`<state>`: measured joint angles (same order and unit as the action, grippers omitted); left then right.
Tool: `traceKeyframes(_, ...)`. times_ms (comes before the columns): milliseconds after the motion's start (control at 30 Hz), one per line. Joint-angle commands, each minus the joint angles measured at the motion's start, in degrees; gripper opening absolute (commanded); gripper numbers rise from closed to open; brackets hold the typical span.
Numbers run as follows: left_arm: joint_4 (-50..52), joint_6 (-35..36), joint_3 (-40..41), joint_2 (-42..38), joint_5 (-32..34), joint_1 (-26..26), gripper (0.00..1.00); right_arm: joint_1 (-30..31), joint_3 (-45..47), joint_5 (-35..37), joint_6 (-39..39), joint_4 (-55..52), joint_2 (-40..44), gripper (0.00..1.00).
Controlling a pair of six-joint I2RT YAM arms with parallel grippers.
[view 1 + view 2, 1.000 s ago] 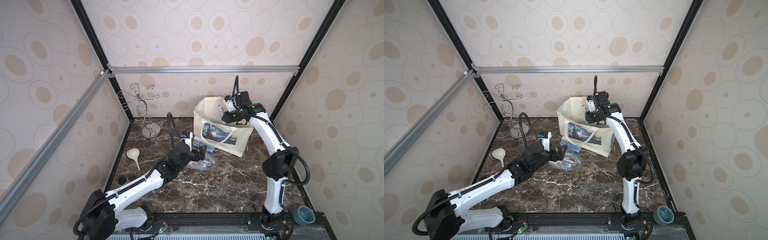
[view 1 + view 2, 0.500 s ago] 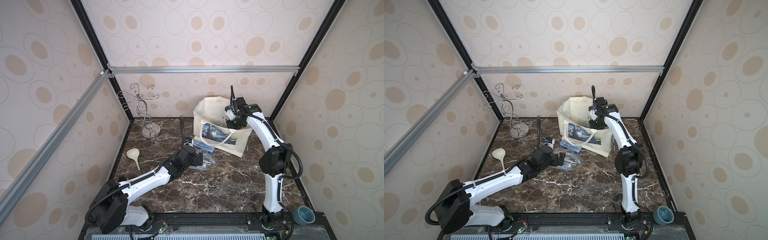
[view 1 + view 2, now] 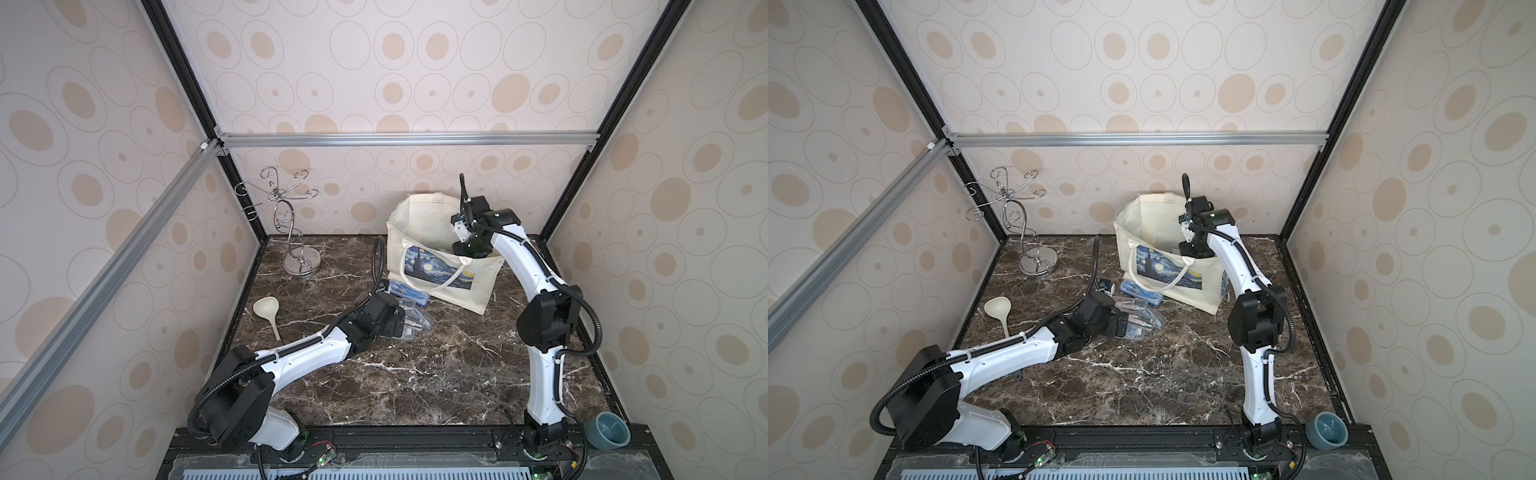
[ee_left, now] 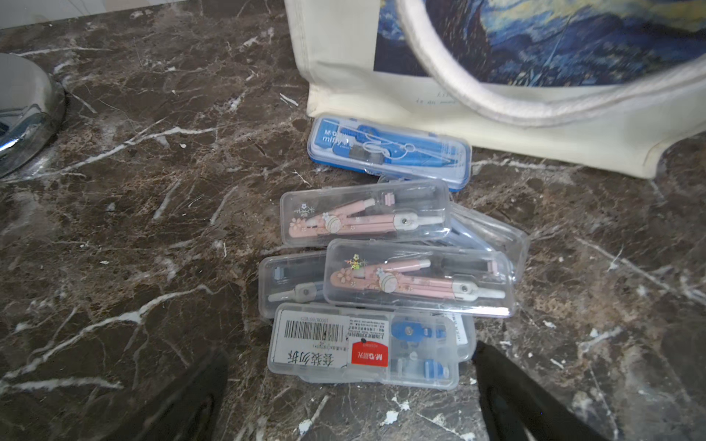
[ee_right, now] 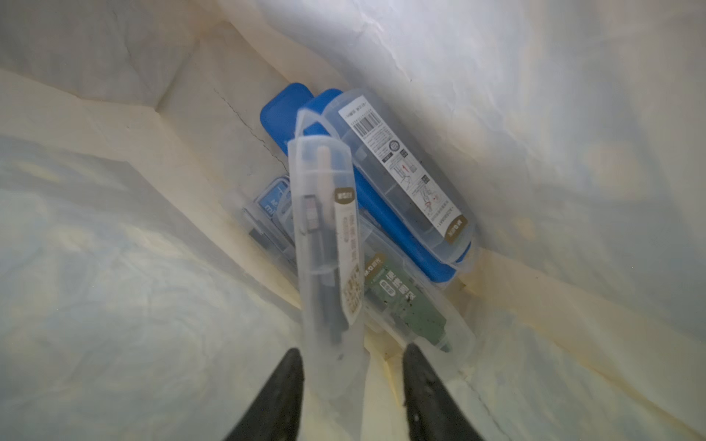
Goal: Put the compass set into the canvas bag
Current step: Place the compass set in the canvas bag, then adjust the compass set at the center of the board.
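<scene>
The cream canvas bag (image 3: 419, 232) (image 3: 1142, 232) with its blue print stands at the back of the table. My right gripper (image 3: 459, 249) (image 5: 351, 355) reaches down into it. Its jaws stand apart around a blurred clear compass set (image 5: 328, 248), with a gap on one side. More cases (image 5: 401, 179) lie at the bag's bottom. Several compass sets (image 3: 409, 309) (image 3: 1140, 316) are piled on the table in front of the bag (image 4: 344, 95). My left gripper (image 3: 401, 322) (image 4: 349, 351) is open and low at the pile, straddling a barcode-labelled case (image 4: 363, 347). Behind that case lie two pink sets (image 4: 363, 217) and a blue one (image 4: 389, 151).
A chrome wire stand (image 3: 297, 232) rises at the back left. A cream ladle (image 3: 268, 309) lies near the left wall. A teal bowl (image 3: 606, 430) sits off the table's front right corner. The bag's white rope handle (image 4: 496, 103) hangs over its front.
My right gripper has sunk from above the bag's rim into the bag, and its jaws have parted from the clear case. My left arm has stretched lower towards the pile.
</scene>
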<state>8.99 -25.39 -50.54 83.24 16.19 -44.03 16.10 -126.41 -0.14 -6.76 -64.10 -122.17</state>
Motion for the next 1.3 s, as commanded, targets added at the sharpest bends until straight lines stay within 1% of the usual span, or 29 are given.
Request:
traceKeyframes(0, 3.4, 4.7, -3.3, 1.5, 0.3, 0.4, 1.00, 0.2, 2.3, -2.8, 0.6, 3.5, 6.3, 0.54)
traceKeyframes(67, 5.1, 5.1, -4.4, 2.8, 0.1, 0.4, 1.00, 0.2, 4.4, -4.5, 1.1, 5.5, 9.1, 0.58)
traceKeyframes(233, 7.9, 2.7, -6.8, 5.9, -1.6, 0.5, 1.00, 0.2, 11.7, -8.2, 2.8, 11.8, 17.4, 0.70)
traceKeyframes(467, 10.1, -0.5, -8.5, 9.1, -3.0, 0.5, 1.00, 0.2, 24.4, -12.9, 4.9, 20.7, 30.5, 0.91)
traceKeyframes(533, 11.7, -1.2, -9.6, 10.4, -2.7, 0.5, 1.00, 0.2, 27.3, -14.1, 5.6, 22.5, 33.8, 1.00)
traceKeyframes(667, 13.6, -1.9, -11.1, 12.0, -2.4, 0.5, 1.00, 0.2, 33.5, -16.4, 7.2, 26.2, 40.0, 1.00)
traceKeyframes(867, 12.6, -2.4, -9.8, 11.1, -1.8, 0.5, 1.00, 0.2, 39.8, -18.3, 9.5, 28.6, 46.1, 1.00)
traceKeyframes(967, 11.5, -2.9, -9.2, 11.0, -1.3, 0.8, 1.00, 0.2, 42.3, -18.7, 10.5, 29.5, 48.3, 1.00)
traceKeyframes(1133, 8.9, -2.4, -8.6, 10.8, -1.7, 1.8, 1.00, 0.2, 46.0, -21.8, 11.9, 30.7, 51.1, 1.00)
traceKeyframes(1267, 5.6, -0.9, -8.8, 10.9, -3.6, 3.1, 1.00, 0.2, 48.0, -23.0, 12.9, 31.6, 52.0, 1.00)
